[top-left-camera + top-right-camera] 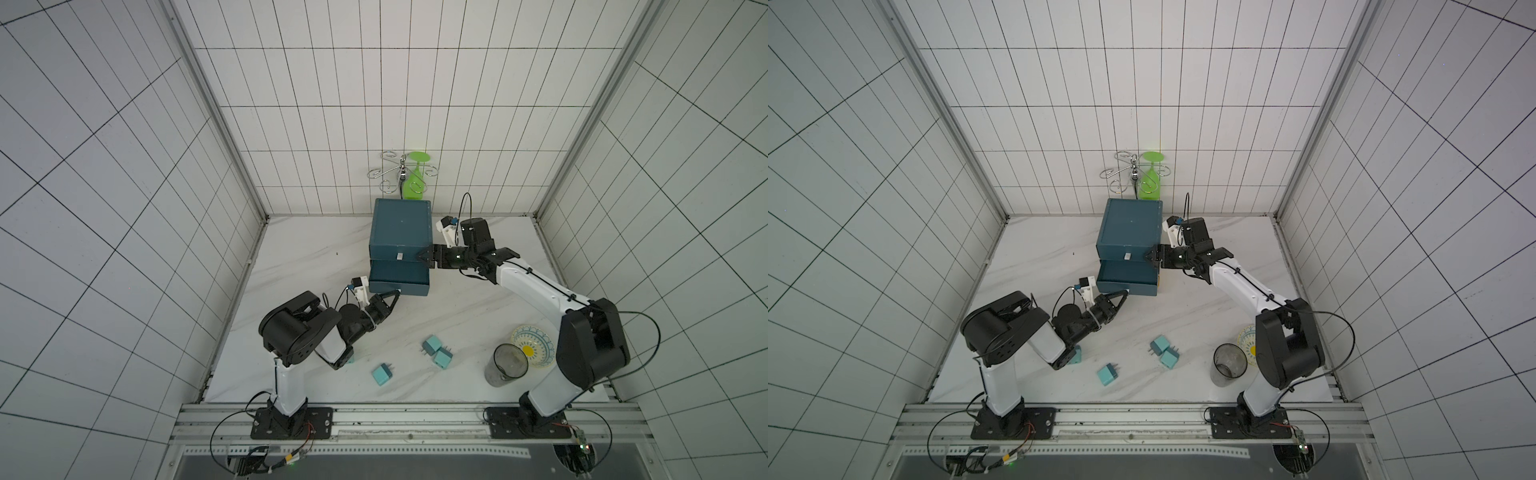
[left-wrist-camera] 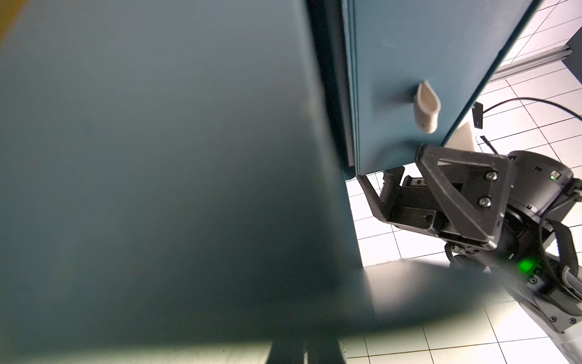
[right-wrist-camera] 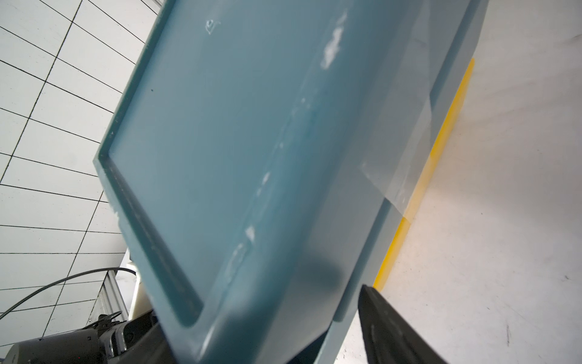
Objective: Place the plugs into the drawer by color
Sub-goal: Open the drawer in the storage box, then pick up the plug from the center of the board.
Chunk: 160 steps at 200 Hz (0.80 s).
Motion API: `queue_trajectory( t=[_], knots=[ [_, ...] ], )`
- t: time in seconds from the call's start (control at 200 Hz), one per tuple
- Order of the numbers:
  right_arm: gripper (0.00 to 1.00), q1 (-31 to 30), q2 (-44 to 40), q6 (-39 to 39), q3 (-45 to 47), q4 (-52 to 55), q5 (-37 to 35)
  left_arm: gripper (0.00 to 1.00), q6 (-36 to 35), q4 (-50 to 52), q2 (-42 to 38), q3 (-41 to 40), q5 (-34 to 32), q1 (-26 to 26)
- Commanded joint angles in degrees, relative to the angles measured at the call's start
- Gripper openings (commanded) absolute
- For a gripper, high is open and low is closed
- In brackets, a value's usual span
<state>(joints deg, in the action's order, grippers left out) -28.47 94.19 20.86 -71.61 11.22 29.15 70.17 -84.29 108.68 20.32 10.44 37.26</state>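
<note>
Left gripper sat shut at the drawer's 6 o'clock (hold unclear); right gripper, jaws apart, straddled its 3 o'clock corner.

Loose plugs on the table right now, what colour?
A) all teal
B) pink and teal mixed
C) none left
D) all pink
A: the teal plugs lie in the open on the table, three of them. A fourth plug, also teal, peeks out from under the left arm. No pink one shows in any view.
</note>
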Motion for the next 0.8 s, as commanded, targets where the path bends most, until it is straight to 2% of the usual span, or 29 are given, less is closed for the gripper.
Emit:
queue_trajectory(
  t=[0.0, 0.21, 0.27, 0.335, 0.37, 0.41, 0.535, 0.63, 0.71, 0.755, 0.795],
  knots=[
    [0.78, 0.33, 0.20, -0.10, -3.21, 2.04, -0.10, 0.00, -1.70, 3.26, -1.24, -3.75, 1.08, 3.16],
    [0.78, 0.17, 0.03, 0.04, -2.95, 2.58, -0.29, 0.00, -1.98, 3.26, -0.53, -5.08, 0.73, 4.05],
    [0.78, 0.01, -0.41, 0.10, -2.80, 2.66, -0.05, 0.20, -2.12, 3.26, 0.18, -4.87, 0.55, 4.01],
    [0.78, -0.18, -1.43, 0.05, -2.36, 2.66, 0.17, 0.29, -3.03, 3.30, -0.41, -5.32, -0.31, 4.34],
    [0.78, -0.31, -2.08, -0.02, -2.07, 2.66, 0.08, 0.30, -3.54, 3.26, -1.45, -6.14, -0.94, 4.69],
    [0.78, -0.41, -2.96, -0.03, -1.70, 2.58, -0.31, 0.30, -4.30, 3.30, -3.54, -7.11, -1.69, 5.07],
    [0.79, -0.67, -5.41, 0.27, -0.99, 3.07, -0.57, 0.54, -6.20, 12.00, -11.78, -8.15, -3.67, 5.64],
    [0.80, -1.33, -8.26, 0.50, 0.55, 5.20, -0.79, 0.54, -7.04, 17.78, -18.10, -9.73, -3.81, 5.81],
    [0.80, -2.53, -12.77, 0.15, 3.94, 7.90, -3.87, 0.54, -8.17, 20.89, -24.42, -12.83, -4.71, 5.83],
    [0.80, -3.65, -15.71, 0.63, 5.92, 10.53, -6.97, 0.56, -9.08, 27.38, -29.38, -13.09, -4.82, 5.53],
    [0.81, -4.91, -18.33, 1.75, 7.97, 12.85, -9.77, 0.56, -10.38, 37.27, -34.76, -12.22, -4.74, 5.46]
  ],
)
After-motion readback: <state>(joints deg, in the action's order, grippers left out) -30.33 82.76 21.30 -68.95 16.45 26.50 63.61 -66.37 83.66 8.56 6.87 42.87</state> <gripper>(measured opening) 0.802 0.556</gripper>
